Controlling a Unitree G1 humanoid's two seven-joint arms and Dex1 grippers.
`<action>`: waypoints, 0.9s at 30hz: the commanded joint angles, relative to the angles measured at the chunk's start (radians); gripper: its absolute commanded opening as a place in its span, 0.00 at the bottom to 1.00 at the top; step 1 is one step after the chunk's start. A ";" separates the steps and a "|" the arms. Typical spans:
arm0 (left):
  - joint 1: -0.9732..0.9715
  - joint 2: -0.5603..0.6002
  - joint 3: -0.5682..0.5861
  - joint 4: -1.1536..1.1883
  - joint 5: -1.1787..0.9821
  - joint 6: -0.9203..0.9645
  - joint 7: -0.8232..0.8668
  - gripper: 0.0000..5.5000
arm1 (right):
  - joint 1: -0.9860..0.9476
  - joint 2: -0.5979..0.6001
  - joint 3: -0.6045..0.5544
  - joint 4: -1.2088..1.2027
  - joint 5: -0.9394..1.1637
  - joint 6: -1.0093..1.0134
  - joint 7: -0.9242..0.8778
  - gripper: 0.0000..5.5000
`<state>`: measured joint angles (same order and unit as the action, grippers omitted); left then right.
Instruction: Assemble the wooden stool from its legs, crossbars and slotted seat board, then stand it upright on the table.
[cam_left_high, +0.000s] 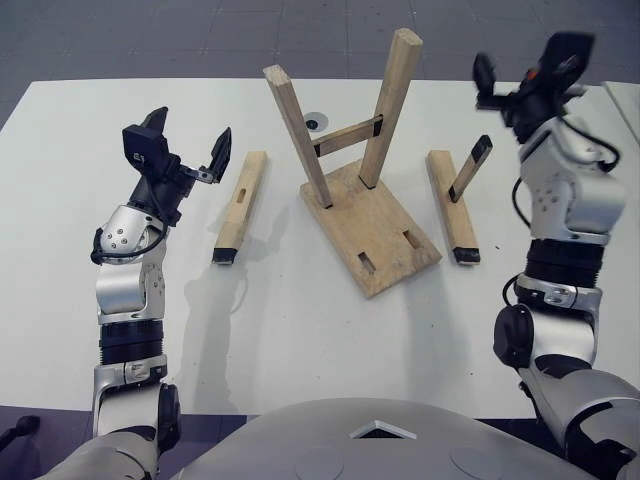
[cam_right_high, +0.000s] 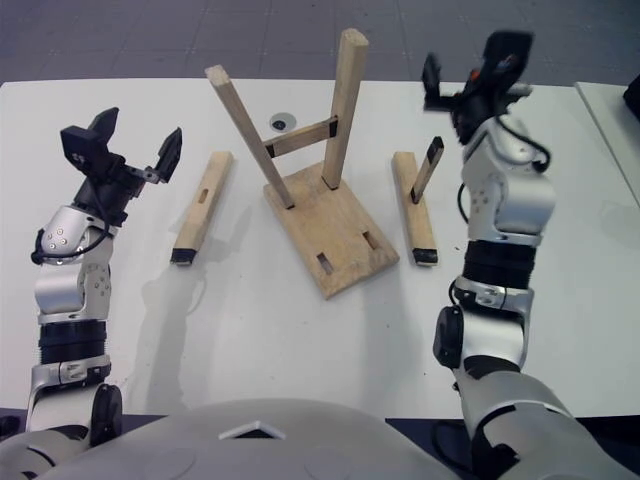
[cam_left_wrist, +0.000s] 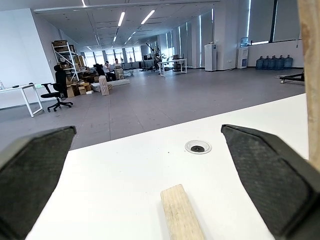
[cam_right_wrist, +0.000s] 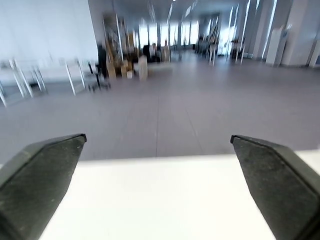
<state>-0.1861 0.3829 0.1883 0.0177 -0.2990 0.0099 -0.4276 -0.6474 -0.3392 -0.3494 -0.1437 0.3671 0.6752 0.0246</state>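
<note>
White table, grey tiled floor

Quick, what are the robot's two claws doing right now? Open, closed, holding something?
Left gripper: open, holding nothing.
Right gripper: open, holding nothing.

We're seeing a round grommet and grey floor beyond. We're also spotting an office chair, shelving, cardboard boxes, water jugs and ceiling strip lights overhead.
</note>
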 joint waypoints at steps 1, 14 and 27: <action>0.037 -0.002 -0.001 -0.027 0.011 0.004 0.000 0.98 | 0.131 0.002 -0.078 -0.238 0.089 0.143 -0.024 0.98; 0.094 0.003 0.008 -0.037 0.010 0.015 -0.003 0.98 | 0.812 0.091 0.065 -0.479 0.082 0.194 0.063 0.98; 0.077 -0.002 -0.002 -0.004 0.011 0.009 -0.017 0.98 | 0.777 0.071 0.207 -0.162 -0.105 0.032 0.094 0.84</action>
<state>-0.0999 0.3748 0.1867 0.0029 -0.2982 0.0139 -0.4412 0.1282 -0.2674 -0.1548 -0.3274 0.2744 0.7052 0.1160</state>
